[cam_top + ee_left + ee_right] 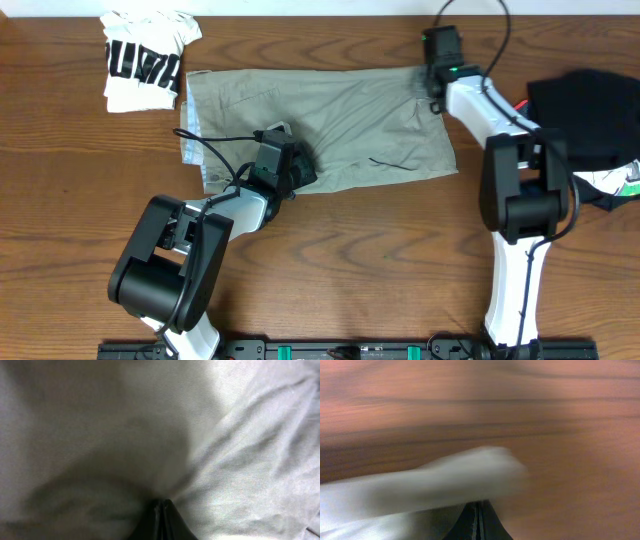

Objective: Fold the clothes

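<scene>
The clothes, a pale khaki pair of shorts (340, 125), lie spread across the back middle of the wooden table (360, 260), lighter lining showing at their left end. My left gripper (288, 170) sits on the shorts' near edge. In the left wrist view it (161, 505) is shut, and creases in the cloth (225, 460) run into its tips. My right gripper (436, 80) is at the shorts' far right corner. In the right wrist view it (479, 506) is shut, with the blurred cloth edge (445, 477) at its tips over bare wood.
A folded white printed tee (145, 60) lies at the back left, just off the shorts' corner. A black garment (590, 120) is heaped at the right edge, with a white item (612, 185) partly under it. Both arm bases stand at the front.
</scene>
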You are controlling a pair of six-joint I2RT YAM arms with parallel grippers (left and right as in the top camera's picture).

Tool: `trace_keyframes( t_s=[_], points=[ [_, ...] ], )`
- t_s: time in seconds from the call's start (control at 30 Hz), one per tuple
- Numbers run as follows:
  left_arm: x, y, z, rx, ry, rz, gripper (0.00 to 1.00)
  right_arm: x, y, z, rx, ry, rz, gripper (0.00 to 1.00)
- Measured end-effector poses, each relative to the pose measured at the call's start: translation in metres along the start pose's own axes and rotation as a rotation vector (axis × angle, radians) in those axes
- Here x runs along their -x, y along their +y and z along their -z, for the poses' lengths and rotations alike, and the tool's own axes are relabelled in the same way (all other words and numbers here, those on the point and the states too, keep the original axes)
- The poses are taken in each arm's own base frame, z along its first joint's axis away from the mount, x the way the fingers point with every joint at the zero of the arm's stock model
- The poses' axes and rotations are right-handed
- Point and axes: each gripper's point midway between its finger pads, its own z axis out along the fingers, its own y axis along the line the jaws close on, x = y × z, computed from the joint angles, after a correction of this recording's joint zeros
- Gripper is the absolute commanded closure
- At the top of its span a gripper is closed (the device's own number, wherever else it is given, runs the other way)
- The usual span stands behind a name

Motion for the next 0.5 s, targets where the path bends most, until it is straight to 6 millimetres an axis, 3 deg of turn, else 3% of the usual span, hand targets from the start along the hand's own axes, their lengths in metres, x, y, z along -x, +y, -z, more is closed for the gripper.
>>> trace_keyframes(
  t_s=[0.13, 0.23, 0.37, 0.43, 0.5],
  points=[
    [0.0, 0.0, 0.0, 0.0, 0.0, 0.0, 0.94, -0.004, -0.061, -0.001, -0.174, 0.061, -0.022, 0.99],
    [0.0, 0.0, 0.0, 0.0, 0.0, 0.0, 0.94, 0.002, -0.093, 0.01, -0.255, 0.103, -0.042, 0.98],
    [0.0, 0.0, 0.0, 0.0, 0.0, 0.0, 0.94, 0.018, -0.098, 0.034, -0.253, 0.132, -0.076, 0.82],
    [0.0, 0.0, 0.0, 0.0, 0.0, 0.0, 0.93, 0.024, -0.088, 0.054, -0.185, 0.158, -0.089, 0.69],
    [0.0, 0.0, 0.0, -0.001, -0.001, 0.0, 0.92, 0.023, -0.077, 0.074, -0.103, 0.199, -0.105, 0.65]
  ],
)
